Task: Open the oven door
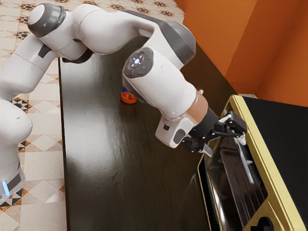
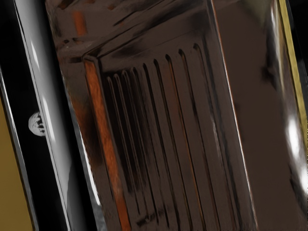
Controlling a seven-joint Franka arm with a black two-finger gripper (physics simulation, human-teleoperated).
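By the oven's yellow edge (image 1: 260,149), near the handle (image 1: 246,167) — pincer (image 1: 224,145) wide open, empty, room between.

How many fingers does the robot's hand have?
2, spread apart on the gripper. In the exterior view, one finger is nearer the table; the other is near the upper end of the oven handle.

Grey, glossy bar handle (image 2: 52,115) running beside brown, reflective oven glass (image 2: 250,120), pale round fitting (image 2: 36,123) touching the bar, black strip (image 2: 21,96) then yellow edge (image 2: 9,192) beyond, thin parallel slots (image 2: 168,134) and an orange streak (image 2: 103,125) across the glass.
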